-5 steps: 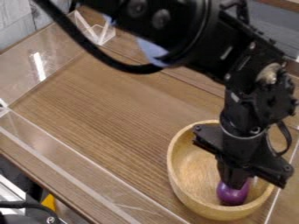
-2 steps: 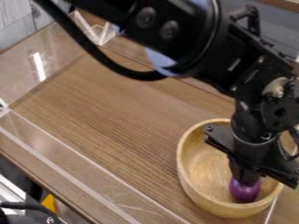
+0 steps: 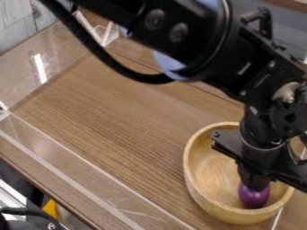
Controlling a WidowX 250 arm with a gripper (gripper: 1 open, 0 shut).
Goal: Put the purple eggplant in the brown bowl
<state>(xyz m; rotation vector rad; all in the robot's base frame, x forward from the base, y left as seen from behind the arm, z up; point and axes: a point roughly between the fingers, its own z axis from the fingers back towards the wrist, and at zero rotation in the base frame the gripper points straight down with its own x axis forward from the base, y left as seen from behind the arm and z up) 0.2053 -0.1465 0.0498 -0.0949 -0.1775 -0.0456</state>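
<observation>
From my screen the gripper (image 3: 253, 182) sits at the lower right of the frame, pointing steeply down into the brown bowl (image 3: 196, 160); its black fingers are drawn in close on the purple eggplant (image 3: 253, 195), clamping its upper part, so the glossy rounded end shows just below the fingertips; the eggplant is inside the bowl's hollow, toward the right-hand, nearer part, low down by the floor; I cannot tell whether it touches the wood or hangs just above it. The bowl stands on the wooden table (image 3: 108, 112) in the lower right corner, its near rim close to the bottom edge of the frame; the black arm (image 3: 192, 40) reaches in from the upper left and hides part of the bowl's far rim; a black cable (image 3: 84, 45) loops beneath the arm in the upper left; a clear plastic wall (image 3: 60, 162) runs along the table's left and near edges.
</observation>
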